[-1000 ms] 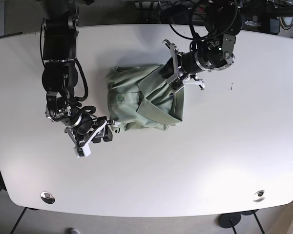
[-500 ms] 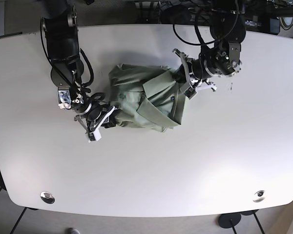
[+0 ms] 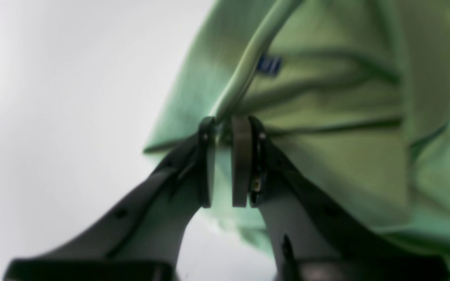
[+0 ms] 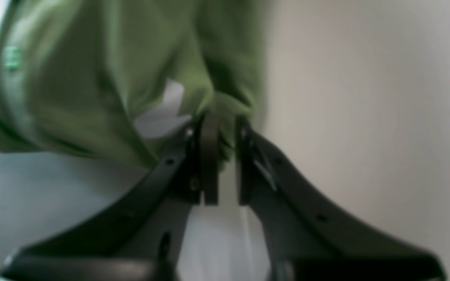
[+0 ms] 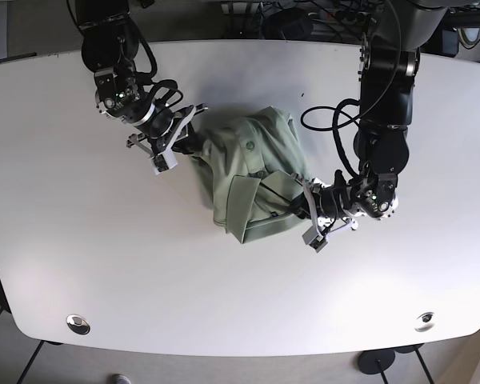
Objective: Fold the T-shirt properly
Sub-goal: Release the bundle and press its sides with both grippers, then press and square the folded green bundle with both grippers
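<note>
The green T-shirt [image 5: 252, 180] lies bunched and twisted in the middle of the white table [image 5: 80, 264]. My left gripper [image 5: 306, 210], on the base view's right, is shut on a folded hem of the shirt at its lower right; the left wrist view shows the jaws [image 3: 225, 164] pinching green cloth [image 3: 326, 117] near a small blue tag. My right gripper [image 5: 188, 140], on the base view's left, is shut on the shirt's upper left edge; the right wrist view shows its jaws [image 4: 221, 160] clamped on a bunch of cloth [image 4: 131, 70].
Two round metal fittings sit in the table near the front edge, one at the left [image 5: 78, 323] and one at the right [image 5: 425, 321]. Cables and dark equipment [image 5: 304, 20] lie behind the far edge. Bare tabletop surrounds the shirt.
My right gripper has swung up toward the far left and my left gripper down toward the near right, each carrying its edge. The shirt has rotated and bunched narrower.
</note>
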Robot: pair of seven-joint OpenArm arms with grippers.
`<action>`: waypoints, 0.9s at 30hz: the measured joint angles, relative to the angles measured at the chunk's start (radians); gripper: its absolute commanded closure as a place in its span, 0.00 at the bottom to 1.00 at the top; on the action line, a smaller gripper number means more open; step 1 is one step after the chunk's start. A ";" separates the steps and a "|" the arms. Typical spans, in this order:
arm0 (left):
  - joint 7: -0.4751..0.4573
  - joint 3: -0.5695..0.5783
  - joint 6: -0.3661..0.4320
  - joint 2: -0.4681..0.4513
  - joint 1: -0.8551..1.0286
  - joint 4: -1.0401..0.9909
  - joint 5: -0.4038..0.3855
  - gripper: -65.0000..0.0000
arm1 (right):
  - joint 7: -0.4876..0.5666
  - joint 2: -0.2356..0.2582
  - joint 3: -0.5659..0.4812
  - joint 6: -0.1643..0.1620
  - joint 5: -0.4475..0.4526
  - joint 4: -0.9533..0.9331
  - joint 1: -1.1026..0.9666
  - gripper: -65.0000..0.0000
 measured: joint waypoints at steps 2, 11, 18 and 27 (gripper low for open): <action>0.004 0.002 0.000 -0.002 -0.009 0.011 0.002 0.90 | -0.009 -0.008 -0.001 0.003 0.008 0.035 -0.016 0.90; 0.109 -0.009 0.000 -0.033 0.241 0.471 0.004 0.79 | -0.100 0.098 0.063 0.002 0.474 0.102 0.004 0.42; 0.111 -0.010 0.094 0.008 0.533 0.710 0.004 0.62 | -0.099 0.108 -0.032 0.002 0.560 -0.098 0.093 0.41; 0.101 -0.010 0.190 0.049 0.573 0.629 0.000 0.79 | -0.089 0.110 -0.103 0.001 0.556 -0.167 0.116 0.63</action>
